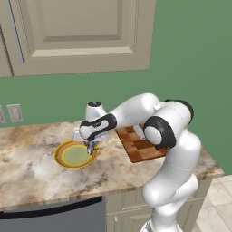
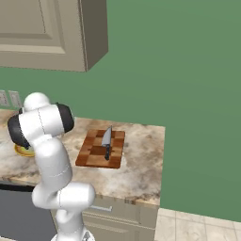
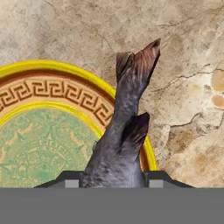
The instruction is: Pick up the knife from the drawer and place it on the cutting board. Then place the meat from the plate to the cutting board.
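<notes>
Arm hides most of the plate [image 2: 22, 151]; cutting board [image 1: 136, 147] fully visible.

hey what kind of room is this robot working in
Most likely a kitchen, a rendered one: a stone-look counter with cabinets above it, a cutting board with a knife on it, and a plate.

Knife [image 2: 107, 141] occupies cutting board [image 2: 89, 155] middle; left part seemingly free.

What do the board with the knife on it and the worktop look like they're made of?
The cutting board looks like reddish-brown wood in glued blocks, matte. The knife seems to have a grey metal blade and a black handle. The counter looks like polished beige stone with mottled veins.
</notes>
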Controlling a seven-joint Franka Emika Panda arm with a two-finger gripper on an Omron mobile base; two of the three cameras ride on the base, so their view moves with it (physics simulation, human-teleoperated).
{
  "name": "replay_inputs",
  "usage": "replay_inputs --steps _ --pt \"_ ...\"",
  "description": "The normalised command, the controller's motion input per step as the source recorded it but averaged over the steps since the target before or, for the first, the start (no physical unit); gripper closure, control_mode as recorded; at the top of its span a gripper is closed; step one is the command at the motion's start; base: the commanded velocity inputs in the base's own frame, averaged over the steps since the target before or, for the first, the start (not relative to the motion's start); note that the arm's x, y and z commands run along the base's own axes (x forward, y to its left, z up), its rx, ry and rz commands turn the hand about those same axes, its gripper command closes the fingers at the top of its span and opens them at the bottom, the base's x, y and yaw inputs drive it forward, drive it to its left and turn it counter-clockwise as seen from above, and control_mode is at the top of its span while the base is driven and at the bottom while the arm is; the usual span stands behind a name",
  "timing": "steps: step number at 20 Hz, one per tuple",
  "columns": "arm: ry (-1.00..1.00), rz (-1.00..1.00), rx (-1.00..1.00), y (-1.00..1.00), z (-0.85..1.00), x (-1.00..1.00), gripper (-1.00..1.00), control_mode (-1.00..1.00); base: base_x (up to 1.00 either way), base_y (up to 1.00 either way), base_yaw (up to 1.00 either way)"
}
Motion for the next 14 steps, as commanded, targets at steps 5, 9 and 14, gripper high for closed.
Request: replay_inputs --steps 5,9,14 --pt "-0.04 0.00 -0.04 -0.52 0.69 0.00 1.00 -1.00 0.00 0.00 0.00" --pt "0.00 0.00 0.00 -0.43 0.48 0.00 1.00 -1.00 0.00 0.00 0.00" --pt "0.02 0.00 0.00 -0.45 0.07 0.00 1.00 -1.00 0.00 0.00 0.00"
